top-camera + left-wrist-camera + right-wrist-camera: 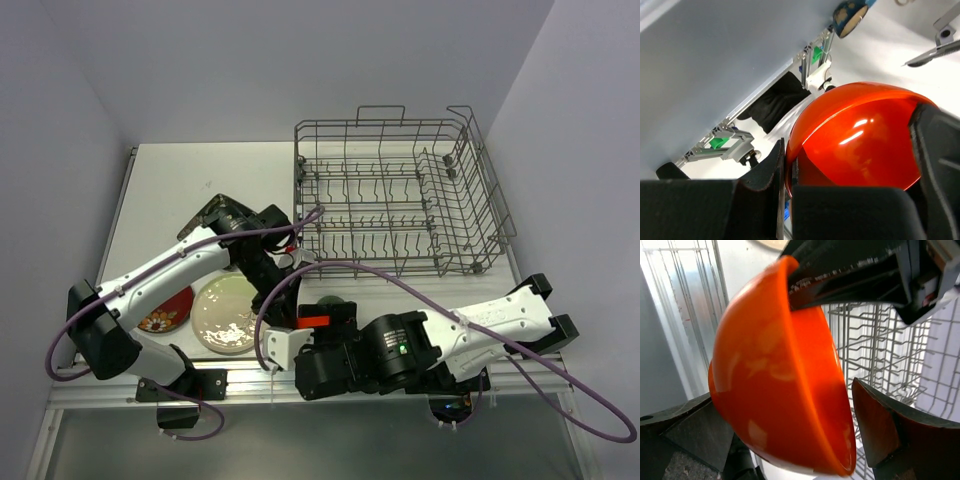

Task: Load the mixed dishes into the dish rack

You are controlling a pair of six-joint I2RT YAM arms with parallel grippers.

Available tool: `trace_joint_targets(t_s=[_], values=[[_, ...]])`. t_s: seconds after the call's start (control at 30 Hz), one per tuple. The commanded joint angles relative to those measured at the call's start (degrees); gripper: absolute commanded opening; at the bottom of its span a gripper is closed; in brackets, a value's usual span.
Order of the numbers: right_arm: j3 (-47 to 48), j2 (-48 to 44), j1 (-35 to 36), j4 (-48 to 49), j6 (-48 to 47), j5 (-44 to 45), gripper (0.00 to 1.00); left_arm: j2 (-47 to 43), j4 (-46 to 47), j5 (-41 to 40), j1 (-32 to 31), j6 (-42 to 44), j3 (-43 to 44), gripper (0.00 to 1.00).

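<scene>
Near rack (400, 190), left end effector (786, 172) gripping bowl (770, 375)

Pinched the bowl (775, 375) by its rim in the left gripper (787, 182), tilted, between the right gripper's (785, 430) spread fingers. Had the dish rack (880, 345) beyond the bowl, ahead of the right gripper. Had the larger round plate (225, 315) and smaller round plate (168, 315) side by side on the table (170, 190), on the left gripper's side away from the rack.

The small orange bowl (860, 140) is glossy and smooth. The dish rack (400, 185) is grey metal wire; the tabletop (180, 190) looks matt.
</scene>
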Motion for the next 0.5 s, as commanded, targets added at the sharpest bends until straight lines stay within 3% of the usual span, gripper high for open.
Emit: trace_joint_targets(t_s=[0.0, 0.17, 0.47], values=[[0.4, 0.6, 2.4, 2.9, -0.9, 5.7, 0.94, -1.7, -1.7, 4.5, -1.1, 1.0, 0.4, 0.0], [1.5, 0.2, 3.8, 3.6, -0.9, 8.5, 0.93, -2.1, -1.6, 5.0, -1.9, 1.2, -1.1, 0.0], [6.1, 1.6, 4.9, 1.4, 1.0, 4.6, 0.89, -2.6, -1.6, 4.9, -2.1, 1.6, -2.9, 0.0]])
